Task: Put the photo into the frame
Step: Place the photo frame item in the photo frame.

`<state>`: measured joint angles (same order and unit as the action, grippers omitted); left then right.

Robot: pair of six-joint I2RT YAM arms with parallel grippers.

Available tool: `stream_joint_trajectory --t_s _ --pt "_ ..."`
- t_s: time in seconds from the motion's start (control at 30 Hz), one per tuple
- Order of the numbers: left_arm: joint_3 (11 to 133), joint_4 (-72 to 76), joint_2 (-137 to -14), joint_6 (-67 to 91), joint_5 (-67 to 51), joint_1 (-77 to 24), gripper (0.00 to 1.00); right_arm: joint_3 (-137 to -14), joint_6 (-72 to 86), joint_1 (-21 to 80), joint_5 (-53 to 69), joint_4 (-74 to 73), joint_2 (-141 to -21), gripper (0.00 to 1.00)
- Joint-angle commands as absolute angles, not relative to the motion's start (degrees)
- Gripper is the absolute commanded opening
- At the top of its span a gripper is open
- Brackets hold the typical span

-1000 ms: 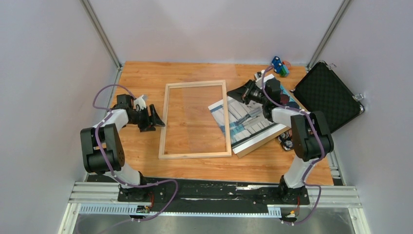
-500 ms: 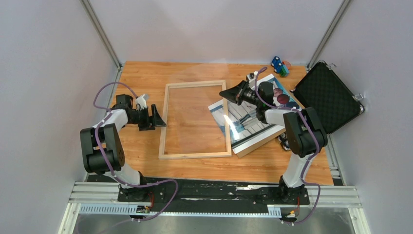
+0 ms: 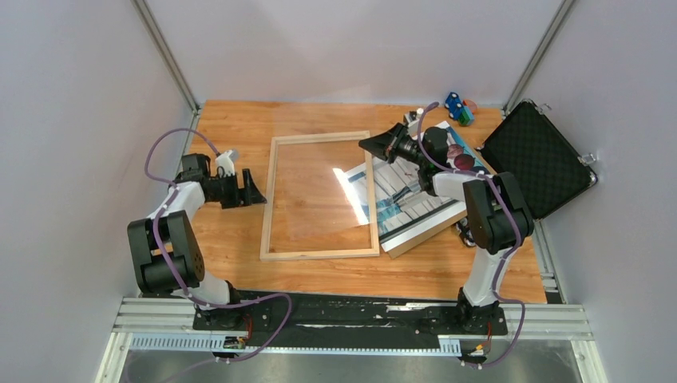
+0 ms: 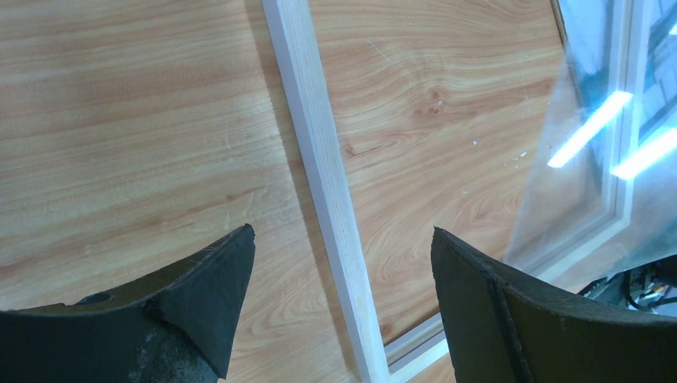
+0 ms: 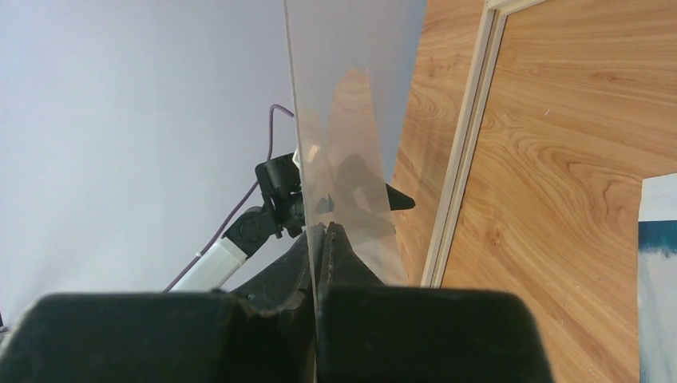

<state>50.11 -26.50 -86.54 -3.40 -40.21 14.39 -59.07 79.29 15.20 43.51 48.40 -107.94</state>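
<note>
1. Grey walls close in a wooden counter (image 3: 239, 120) in the top view. The frame (image 3: 319, 254) lies flat mid-counter. The photo (image 3: 407, 195) lies face up to its right on a brown board (image 3: 415, 238), its left edge tucked under the frame's right rail. An open black case (image 3: 535, 167) sits at the right edge. The left gripper (image 3: 255, 189) is just beside the frame's left rail, holding nothing. The right gripper (image 3: 369, 145) is at the frame's far right corner, holding a clear pane (image 3: 355, 191) tilted up off the frame.
2. Left wrist view: the black fingers (image 4: 199, 303) stand wide apart and empty above the counter. The frame's pale left rail (image 4: 311, 136) runs between them. The raised pane (image 4: 575, 159) glints at the right.
3. Right wrist view: the fingers (image 5: 339, 255) are pressed together on the pane's edge, and the pane (image 5: 343, 80) stands up from them. The frame's rail (image 5: 467, 144) lies on the counter at the right. A white-bordered corner of the photo (image 5: 659, 239) shows at the right margin.
</note>
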Motion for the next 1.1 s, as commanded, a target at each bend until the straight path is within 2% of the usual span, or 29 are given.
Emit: stream_joint_trajectory --t_s 0.0,0.23,0.5,0.9,1.07 --pt "50.1 -24.9 -83.9 -4.9 -45.6 14.7 0.89 -57.8 82.0 15.5 41.5 55.1 -108.2 0.00" --pt "52.8 -22.9 -83.6 -2.2 -57.3 14.6 0.90 -56.3 80.3 15.8 43.9 54.3 -106.4 0.00" --pt "54.9 -6.7 -92.1 12.2 -68.9 13.3 0.91 -56.8 80.8 16.3 46.6 53.7 -104.1 0.00" --pt "55.8 14.1 -102.1 25.5 -72.4 9.6 0.92 -57.0 81.9 16.6 47.7 55.0 -106.2 0.00" --pt "55.3 18.0 -104.4 28.6 -73.0 6.9 0.86 -57.5 82.7 17.2 48.0 56.1 -107.4 0.00"
